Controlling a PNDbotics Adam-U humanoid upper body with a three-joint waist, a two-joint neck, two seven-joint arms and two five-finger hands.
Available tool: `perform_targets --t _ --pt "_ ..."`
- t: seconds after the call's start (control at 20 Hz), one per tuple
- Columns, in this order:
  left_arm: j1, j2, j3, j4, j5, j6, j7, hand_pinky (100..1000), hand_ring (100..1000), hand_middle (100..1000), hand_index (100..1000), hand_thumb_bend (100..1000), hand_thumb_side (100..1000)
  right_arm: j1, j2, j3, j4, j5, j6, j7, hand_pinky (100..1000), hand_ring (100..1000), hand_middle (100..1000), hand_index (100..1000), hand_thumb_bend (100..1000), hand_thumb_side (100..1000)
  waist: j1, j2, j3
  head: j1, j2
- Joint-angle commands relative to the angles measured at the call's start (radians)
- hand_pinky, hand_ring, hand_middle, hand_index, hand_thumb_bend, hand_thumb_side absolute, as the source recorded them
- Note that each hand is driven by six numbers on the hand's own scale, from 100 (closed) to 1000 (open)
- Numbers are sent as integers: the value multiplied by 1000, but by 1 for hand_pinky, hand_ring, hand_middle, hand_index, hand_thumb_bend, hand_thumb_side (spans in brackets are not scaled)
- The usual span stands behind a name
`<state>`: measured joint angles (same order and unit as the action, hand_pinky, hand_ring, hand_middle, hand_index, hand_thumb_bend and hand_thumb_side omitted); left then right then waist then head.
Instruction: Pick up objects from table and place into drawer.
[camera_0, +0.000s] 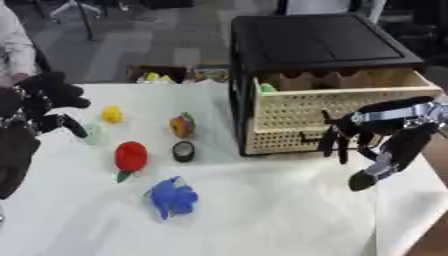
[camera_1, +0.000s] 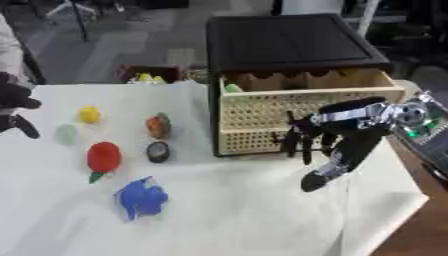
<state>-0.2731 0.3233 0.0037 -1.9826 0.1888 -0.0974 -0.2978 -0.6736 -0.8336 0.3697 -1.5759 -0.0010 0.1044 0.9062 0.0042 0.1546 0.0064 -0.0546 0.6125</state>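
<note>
Covering most of the frame, a white cloth (camera_0: 262, 215) is spread over the table. At the upper right a black cabinet (camera_0: 315, 42) is set on it, and its wicker drawer (camera_0: 297, 117) is seen pulled open toward the viewer; a small green thing (camera_0: 267, 88) is visible inside at the drawer's left end.

At the right of the frame, the right hand (camera_0: 367, 131) is held in front of the drawer's face, palm down, with its fingers (camera_0: 341, 150) bent downward, half curled, and its thumb (camera_0: 363, 180) pointed down toward the cloth; nothing is held in it. At the left edge the left hand (camera_0: 48, 100) is raised over the cloth, its fingers loosely bent around nothing.

The objects are laid out on the left half of the cloth, well apart from the drawer. A blue object (camera_0: 172, 197) is placed lowest, a red object (camera_0: 130, 156) with a green tip above and left of it, an orange and green object (camera_0: 181, 125) near the middle, a small dark round object (camera_0: 183, 151) just below that, a yellow object (camera_0: 111, 114) further left, and a pale green object (camera_0: 92, 134) beside the left hand.
</note>
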Motion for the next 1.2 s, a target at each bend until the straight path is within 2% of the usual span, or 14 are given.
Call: perform_targets --t 0.05,0.65,0.85,1.2 --pt "-8 8 10 -17 -4 -1 -4 514 738 716 880 128 1000 -34 -4 -18 13 9 -6 1 231 627 707 818 691 501 1 -11 1 -2 -13" --pt "-2 1 12 -17 -2 2 -9 518 736 710 878 131 1000 -91 45 -32 89 30 -16 1 200 615 696 814 686 547 3 -14 6 -5 -27" --pt "-2 0 12 -17 -2 3 -9 518 736 710 877 131 1000 -59 14 -43 60 9 -27 1 196 611 694 813 682 552 2 -13 9 -6 -31" --pt "-1 -3 13 -17 -2 6 -13 520 735 710 877 132 1000 -32 -8 -45 19 -16 -15 1 192 607 692 813 678 551 1 -11 14 -7 -32"
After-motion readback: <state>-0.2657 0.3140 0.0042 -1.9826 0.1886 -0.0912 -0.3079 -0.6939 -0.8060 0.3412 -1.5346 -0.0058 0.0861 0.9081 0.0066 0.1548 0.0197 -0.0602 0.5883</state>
